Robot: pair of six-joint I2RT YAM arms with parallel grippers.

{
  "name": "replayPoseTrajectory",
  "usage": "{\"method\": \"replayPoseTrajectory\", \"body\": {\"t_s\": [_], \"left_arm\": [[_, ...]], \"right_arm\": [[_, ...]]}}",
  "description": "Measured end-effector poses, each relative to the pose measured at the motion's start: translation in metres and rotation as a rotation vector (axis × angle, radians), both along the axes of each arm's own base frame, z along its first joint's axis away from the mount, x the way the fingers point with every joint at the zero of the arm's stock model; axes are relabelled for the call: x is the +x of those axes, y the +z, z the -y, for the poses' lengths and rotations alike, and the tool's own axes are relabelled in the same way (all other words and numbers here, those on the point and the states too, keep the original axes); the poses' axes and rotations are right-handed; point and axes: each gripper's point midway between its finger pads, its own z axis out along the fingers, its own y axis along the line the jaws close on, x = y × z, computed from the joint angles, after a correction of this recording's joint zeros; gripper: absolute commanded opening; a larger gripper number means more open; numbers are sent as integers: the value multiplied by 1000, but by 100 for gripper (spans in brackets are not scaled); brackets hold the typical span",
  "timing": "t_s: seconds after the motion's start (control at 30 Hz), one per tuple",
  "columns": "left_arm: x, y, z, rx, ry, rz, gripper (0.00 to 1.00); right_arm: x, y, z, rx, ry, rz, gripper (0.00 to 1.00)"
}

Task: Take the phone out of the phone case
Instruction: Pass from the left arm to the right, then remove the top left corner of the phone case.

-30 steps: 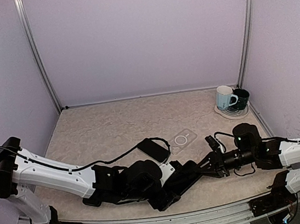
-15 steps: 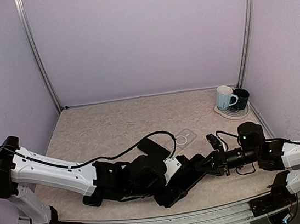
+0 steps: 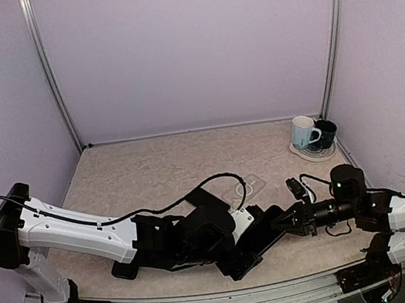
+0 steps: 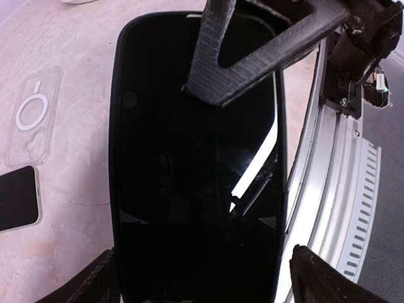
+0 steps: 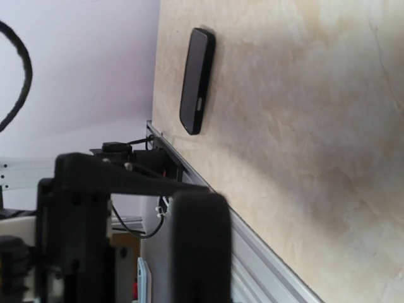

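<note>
Between wide jaws of left gripper [image 4: 202, 281], phone [image 4: 189, 177] — right gripper [image 4: 209, 85] closed

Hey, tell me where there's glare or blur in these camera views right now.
Left wrist: a bright glare streak crosses the glossy screen of the black phone. Right wrist: the right gripper looms dark and out of focus up close; the table beyond is sharper. Top external: soft, even light, no glare.

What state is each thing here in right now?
black phone: glossy side up.
left gripper: open, straddling the black phone.
right gripper: shut, tips on the black phone.
clear case: empty, lying flat.
second phone: lying flat, untouched.
pale mug: upright.
dark mug: upright.
</note>
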Motion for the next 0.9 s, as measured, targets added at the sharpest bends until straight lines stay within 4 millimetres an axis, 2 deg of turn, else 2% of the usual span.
{"method": "replayPoseTrajectory", "body": {"t_s": [0.17, 0.33, 0.47, 0.67, 0.9], "left_arm": [[0, 17, 9, -45, 13, -24, 99], [4, 28, 6, -90, 31, -94, 98], [17, 53, -13, -203, 50, -175, 93], [48, 93, -48, -410, 103, -256, 87], [27, 116, -59, -587, 4, -386, 77]], "right_arm": [[2, 5, 5, 2, 2, 52, 0], [5, 10, 5, -2, 17, 111, 0], [11, 28, 3, 14, 24, 204, 0], [12, 56, -2, 59, 70, 342, 0], [1, 84, -6, 144, 151, 436, 0]]}}
